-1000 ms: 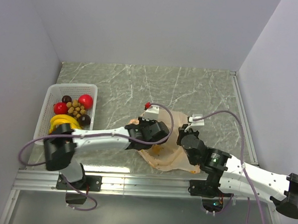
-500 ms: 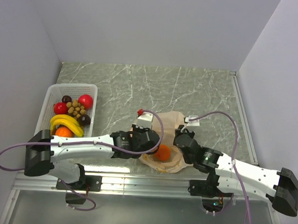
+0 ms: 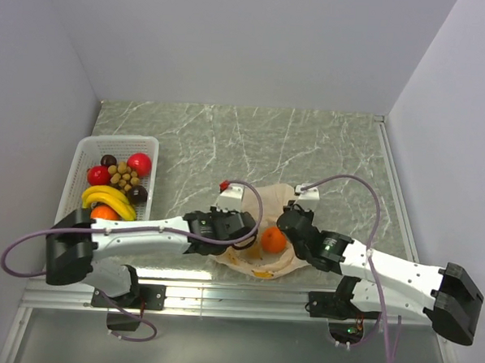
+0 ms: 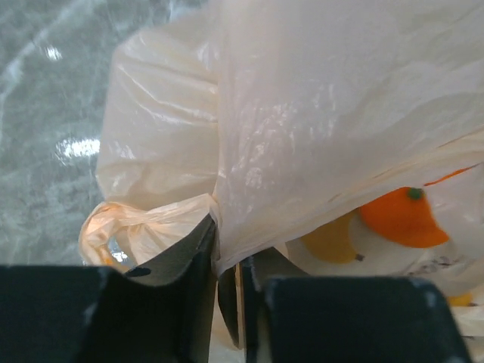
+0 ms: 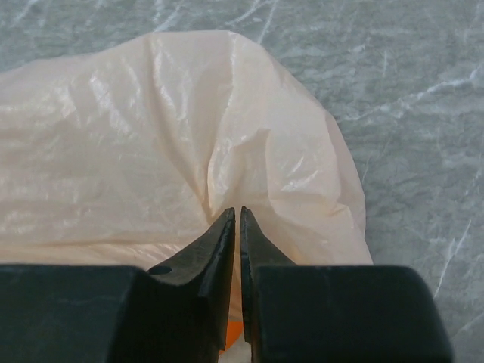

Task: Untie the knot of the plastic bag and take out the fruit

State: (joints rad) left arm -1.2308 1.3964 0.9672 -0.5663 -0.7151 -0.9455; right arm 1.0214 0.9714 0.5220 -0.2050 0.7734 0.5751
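Peach-orange crinkly plastic bag point(image 3: 264, 266) on marble worktop point(image 3: 228, 140), mouth open: left jaws slightly open at its film, right jaws pinching it. Round orange fruit point(image 3: 274, 239) exposed between. Next, likely: release one side, grasp it.

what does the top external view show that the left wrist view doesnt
Only top external: the white basket holding fruit, an orange resting on the plastic bag, and the right gripper at the bag. Only left wrist: the left gripper slightly open at a fold of plastic, close up, with orange and yellow shapes showing through. Both: the bag and the marble table.
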